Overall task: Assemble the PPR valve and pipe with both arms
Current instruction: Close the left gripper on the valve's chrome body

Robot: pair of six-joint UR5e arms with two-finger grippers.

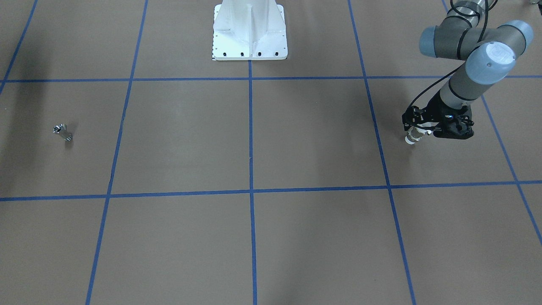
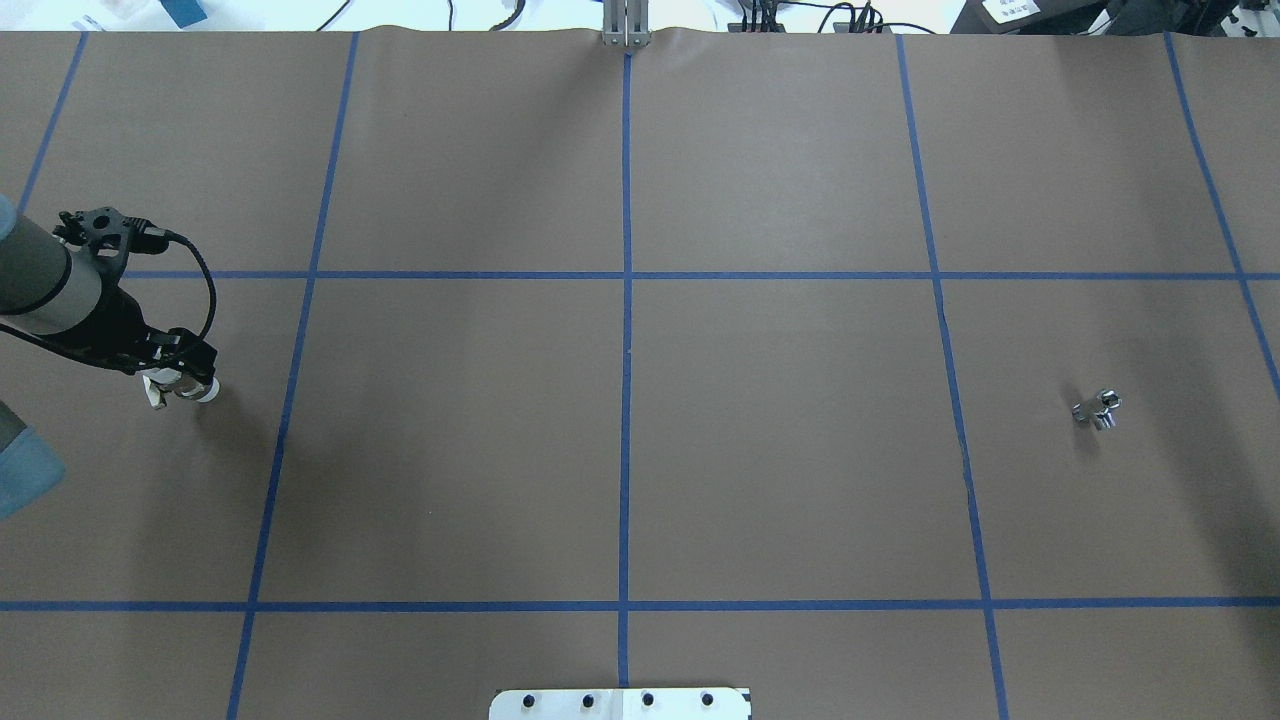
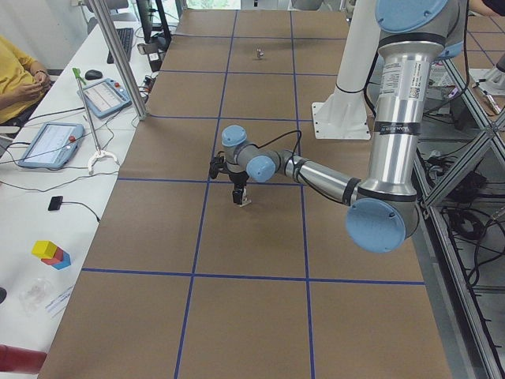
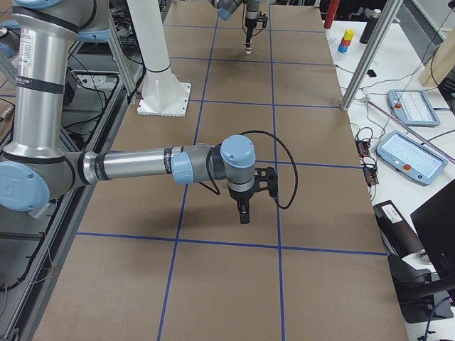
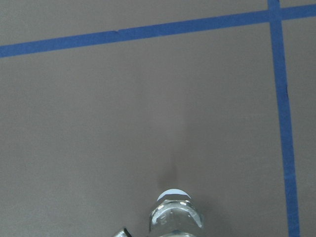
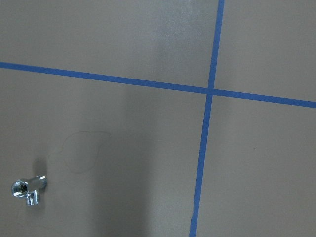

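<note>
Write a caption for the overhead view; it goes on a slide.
Left gripper hovers over the white PPR valve at far left; the silver pipe lies alone at far right.

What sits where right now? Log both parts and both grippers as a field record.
left gripper: black, two-finger, open over the white plastic silver-banded PPR valve
pipe: short shiny silver metal stub, lying free on the brown table, far from the valve
right gripper: black, shown only from the side; open or shut unclear
</note>
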